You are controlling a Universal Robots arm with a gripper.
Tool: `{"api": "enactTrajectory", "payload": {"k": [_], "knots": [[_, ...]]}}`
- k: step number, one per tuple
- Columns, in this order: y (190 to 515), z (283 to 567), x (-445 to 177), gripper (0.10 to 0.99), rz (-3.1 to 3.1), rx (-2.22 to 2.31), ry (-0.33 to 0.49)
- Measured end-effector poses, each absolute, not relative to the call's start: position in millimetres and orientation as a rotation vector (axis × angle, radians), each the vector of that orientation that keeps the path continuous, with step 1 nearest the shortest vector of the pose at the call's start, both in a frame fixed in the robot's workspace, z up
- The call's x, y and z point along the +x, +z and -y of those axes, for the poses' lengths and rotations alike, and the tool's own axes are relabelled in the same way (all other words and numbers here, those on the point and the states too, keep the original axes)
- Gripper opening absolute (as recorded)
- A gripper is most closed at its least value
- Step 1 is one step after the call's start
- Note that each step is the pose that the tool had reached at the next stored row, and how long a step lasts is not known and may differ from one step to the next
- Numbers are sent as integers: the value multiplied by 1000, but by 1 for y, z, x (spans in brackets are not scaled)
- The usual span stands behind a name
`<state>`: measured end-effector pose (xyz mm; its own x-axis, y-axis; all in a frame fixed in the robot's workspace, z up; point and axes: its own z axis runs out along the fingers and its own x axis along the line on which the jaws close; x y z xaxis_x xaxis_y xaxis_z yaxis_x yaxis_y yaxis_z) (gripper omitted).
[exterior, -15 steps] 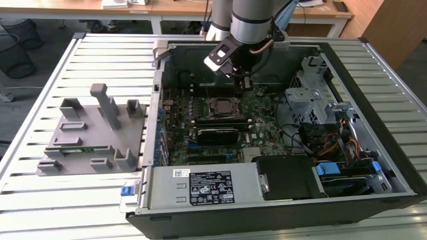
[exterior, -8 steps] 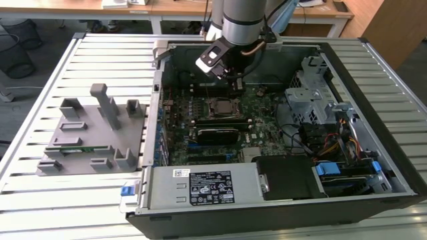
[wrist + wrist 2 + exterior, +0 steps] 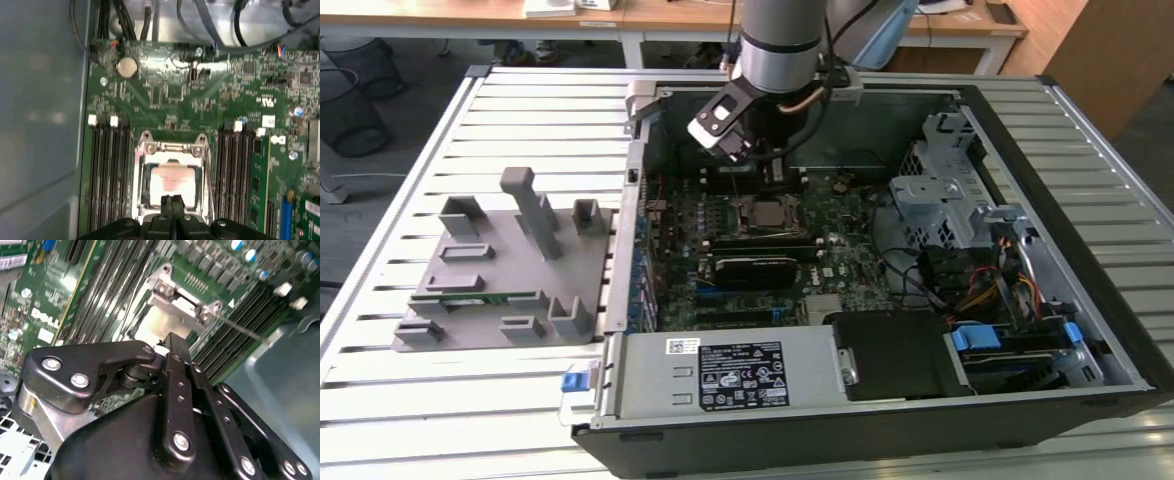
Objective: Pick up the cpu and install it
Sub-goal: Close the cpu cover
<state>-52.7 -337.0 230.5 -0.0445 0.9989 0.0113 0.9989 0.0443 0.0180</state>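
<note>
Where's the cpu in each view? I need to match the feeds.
Exterior view: the cpu sits on the motherboard, close by the gripper.
First wrist view: the cpu lies beyond the gripper, between the memory slots.
Second wrist view: the cpu is a pale patch beyond the gripper.
Shared landmark: silver socket frame around it.

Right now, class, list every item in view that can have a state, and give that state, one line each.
computer case: lying on its side, open
cpu: flat in the socket, not held
socket frame: around the cpu; clamped or not, cannot tell
gripper: jaws shut, tips over the cpu, contact unclear
memory stick: lying in the gray fixture, outside the case
</note>
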Motion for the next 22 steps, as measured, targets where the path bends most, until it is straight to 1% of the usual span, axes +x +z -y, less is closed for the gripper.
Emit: {"api": "enactTrajectory", "payload": {"k": [22], "knots": [[215,337,-72,106,-2267,2166,26]]}}
